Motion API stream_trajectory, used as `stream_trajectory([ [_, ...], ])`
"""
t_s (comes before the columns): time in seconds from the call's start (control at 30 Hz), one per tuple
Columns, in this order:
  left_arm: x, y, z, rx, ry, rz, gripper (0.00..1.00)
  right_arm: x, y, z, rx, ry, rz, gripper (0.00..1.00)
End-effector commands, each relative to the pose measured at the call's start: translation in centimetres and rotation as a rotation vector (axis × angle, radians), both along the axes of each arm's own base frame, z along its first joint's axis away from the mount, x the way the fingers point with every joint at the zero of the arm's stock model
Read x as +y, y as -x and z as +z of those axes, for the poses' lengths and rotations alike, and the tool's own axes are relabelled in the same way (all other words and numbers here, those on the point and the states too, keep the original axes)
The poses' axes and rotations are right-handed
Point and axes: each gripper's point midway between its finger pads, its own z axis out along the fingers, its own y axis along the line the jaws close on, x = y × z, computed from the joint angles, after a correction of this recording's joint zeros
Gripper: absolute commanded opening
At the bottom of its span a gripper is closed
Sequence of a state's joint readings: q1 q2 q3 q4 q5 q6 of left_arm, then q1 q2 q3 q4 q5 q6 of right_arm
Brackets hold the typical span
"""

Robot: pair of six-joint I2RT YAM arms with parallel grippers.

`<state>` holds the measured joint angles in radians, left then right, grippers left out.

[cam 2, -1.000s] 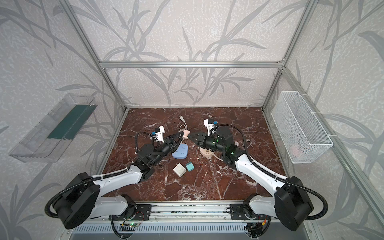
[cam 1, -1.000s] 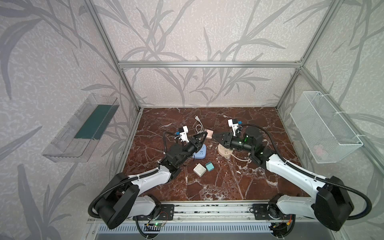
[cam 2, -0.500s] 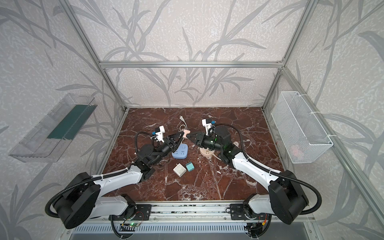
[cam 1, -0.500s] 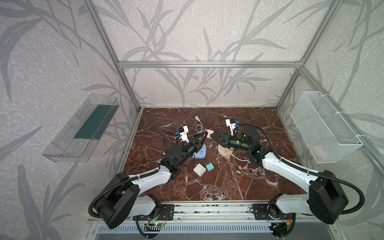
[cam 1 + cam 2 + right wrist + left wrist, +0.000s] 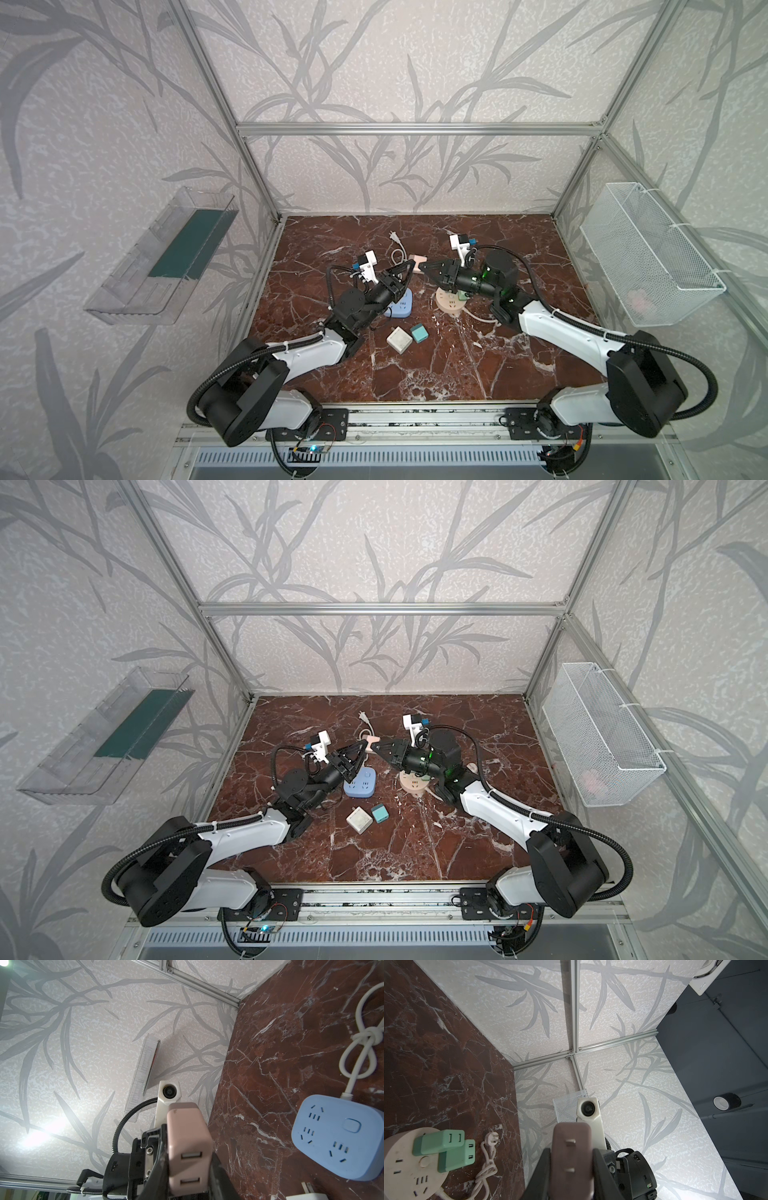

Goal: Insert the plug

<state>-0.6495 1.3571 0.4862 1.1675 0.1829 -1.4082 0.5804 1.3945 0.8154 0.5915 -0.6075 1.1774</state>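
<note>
Left hand [image 5: 409, 266] was clamped on the pink plug [image 5: 572, 1147], raised off the counter [image 5: 457, 365], prongs facing back toward its own wrist. Blue power strip [image 5: 360, 783] lay just beneath that hand. Right hand [image 5: 426, 267] stood tip to tip with it, fingers [image 5: 219, 1172] pressed on the plug's sides, USB face toward its wrist. Read as a handover. To do it well: right hand firm before the left lets go, left backing straight off clear of the prongs, plug kept square. Round socket [image 5: 450, 306] below the right hand carried green adapters [image 5: 444, 1147].
</note>
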Motion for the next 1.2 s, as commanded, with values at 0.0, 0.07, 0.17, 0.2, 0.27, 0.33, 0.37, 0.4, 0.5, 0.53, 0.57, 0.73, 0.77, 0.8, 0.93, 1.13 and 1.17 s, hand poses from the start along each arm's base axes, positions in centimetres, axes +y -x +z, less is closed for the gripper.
stream_trajectory([
  [0.0,-1.1,1.1,1.9,-0.054,0.040,-0.067,0.00,0.4,-0.2,2.1,-0.069,-0.039,0.010,0.11],
  [0.07,-1.2,1.1,1.9,-0.054,0.040,-0.068,0.00,0.4,-0.3,2.0,-0.067,-0.038,0.011,0.01],
  [0.17,-1.3,1.1,1.9,-0.054,0.040,-0.075,0.00,0.5,-0.2,2.0,-0.069,-0.033,0.017,0.00],
  [0.2,-1.3,1.1,1.8,-0.051,0.039,-0.076,0.00,0.6,-0.2,1.9,-0.069,-0.028,0.023,0.10],
  [0.27,-1.4,1.1,1.8,-0.051,0.039,-0.078,0.00,0.6,-0.2,2.0,-0.070,-0.021,0.024,0.24],
  [0.33,-1.4,1.1,1.7,-0.048,0.038,-0.076,0.00,0.5,-0.3,2.1,-0.073,-0.023,0.019,0.25],
  [0.37,-1.4,1.1,1.6,-0.048,0.037,-0.077,0.00,0.5,-0.3,2.2,-0.075,-0.023,0.018,0.25],
  [0.4,-1.4,1.1,1.7,-0.050,0.039,-0.078,0.00,0.6,-0.3,2.1,-0.073,-0.021,0.020,0.26],
  [0.5,-1.6,1.1,1.7,-0.051,0.038,-0.082,0.00,0.6,-0.5,1.8,-0.065,-0.017,0.018,0.29],
  [0.53,-1.6,1.1,1.7,-0.050,0.038,-0.084,0.00,0.7,-0.5,1.7,-0.062,-0.018,0.017,0.31],
  [0.57,-1.6,1.1,1.7,-0.049,0.039,-0.083,0.00,0.7,-0.6,1.6,-0.060,-0.018,0.016,0.32],
  [0.73,-1.5,1.2,1.7,-0.050,0.038,-0.079,0.00,0.7,-0.7,1.2,-0.050,-0.010,0.011,0.35],
  [0.77,-1.5,1.2,1.7,-0.052,0.037,-0.079,0.00,0.7,-0.8,1.1,-0.046,-0.005,0.009,0.34],
  [0.8,-1.5,1.1,1.6,-0.047,0.034,-0.079,0.00,0.7,-0.8,0.9,-0.045,-0.001,0.009,0.33],
  [0.93,-1.7,0.9,1.6,-0.037,0.024,-0.076,0.00,0.3,-0.7,1.1,-0.047,-0.009,0.002,0.14],
  [1.13,-1.9,1.0,0.2,-0.001,-0.036,-0.082,0.20,-0.5,-0.6,0.1,-0.024,0.037,-0.006,0.00],
  [1.17,-1.8,1.1,-0.1,0.003,-0.051,-0.078,0.35,-0.6,-0.5,-0.1,-0.019,0.051,-0.004,0.00],
])
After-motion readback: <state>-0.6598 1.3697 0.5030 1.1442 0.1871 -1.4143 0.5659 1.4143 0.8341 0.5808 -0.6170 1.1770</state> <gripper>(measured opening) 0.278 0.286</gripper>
